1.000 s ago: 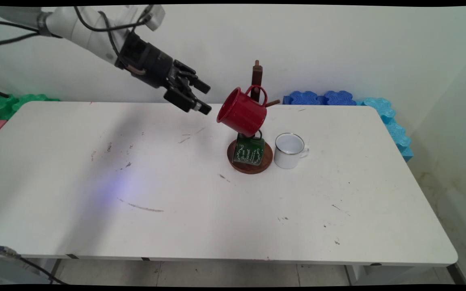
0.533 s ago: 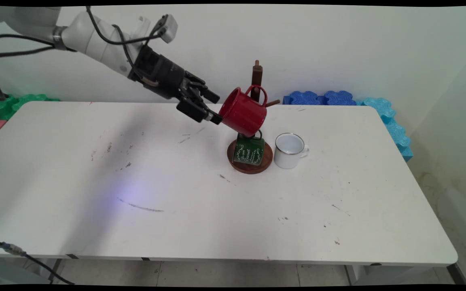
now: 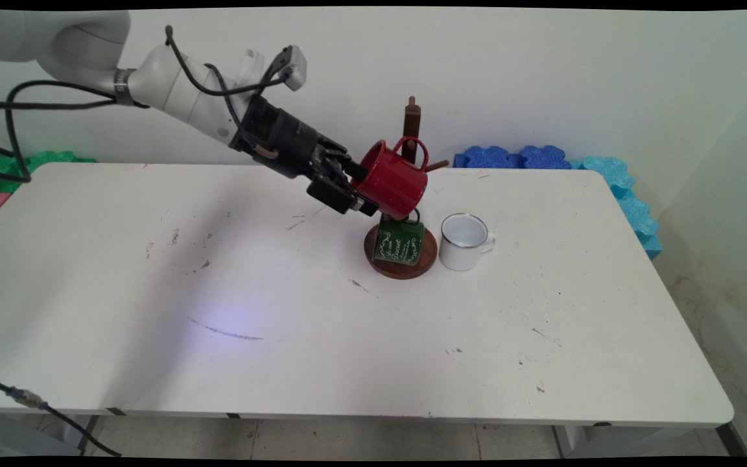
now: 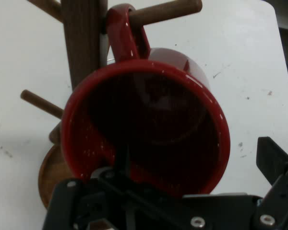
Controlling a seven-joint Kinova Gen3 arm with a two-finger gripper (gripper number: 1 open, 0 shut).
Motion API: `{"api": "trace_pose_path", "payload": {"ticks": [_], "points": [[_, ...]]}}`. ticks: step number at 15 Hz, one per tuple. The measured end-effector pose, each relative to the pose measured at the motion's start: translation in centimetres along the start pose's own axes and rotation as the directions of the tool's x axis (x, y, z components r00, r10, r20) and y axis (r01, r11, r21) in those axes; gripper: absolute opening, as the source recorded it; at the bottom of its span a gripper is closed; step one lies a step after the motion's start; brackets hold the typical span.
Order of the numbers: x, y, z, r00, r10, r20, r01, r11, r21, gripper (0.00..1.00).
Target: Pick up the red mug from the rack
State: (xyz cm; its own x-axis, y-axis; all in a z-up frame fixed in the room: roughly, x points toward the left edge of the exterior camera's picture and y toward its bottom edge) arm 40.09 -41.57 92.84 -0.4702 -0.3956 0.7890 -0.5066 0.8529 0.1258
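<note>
Red mug [image 3: 391, 179] on rack peg, hand [image 3: 359, 189] at rim

A white table [image 3: 321, 363], scuffed with dark marks, carries a wooden mug tree [image 3: 410, 123] whose round base [image 3: 401, 269] rests right of the table's centre. Just beside the base, on its right, a white enamel mug [image 3: 465, 242] stands upright on the tabletop, its handle pointing right.

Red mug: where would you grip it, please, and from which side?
Probably the rim wall, from the main view's left: the mug hangs tilted by its handle on a peg, mouth facing left, so one finger can go inside, one outside.
</note>
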Motion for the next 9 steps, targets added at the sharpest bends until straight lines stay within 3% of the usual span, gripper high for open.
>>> {"api": "trace_pose_path", "payload": {"ticks": [9], "points": [[0.2,0.7,2.0,1.0,-0.021,-0.021,0.021,1.0,-0.004,1.0]]}}
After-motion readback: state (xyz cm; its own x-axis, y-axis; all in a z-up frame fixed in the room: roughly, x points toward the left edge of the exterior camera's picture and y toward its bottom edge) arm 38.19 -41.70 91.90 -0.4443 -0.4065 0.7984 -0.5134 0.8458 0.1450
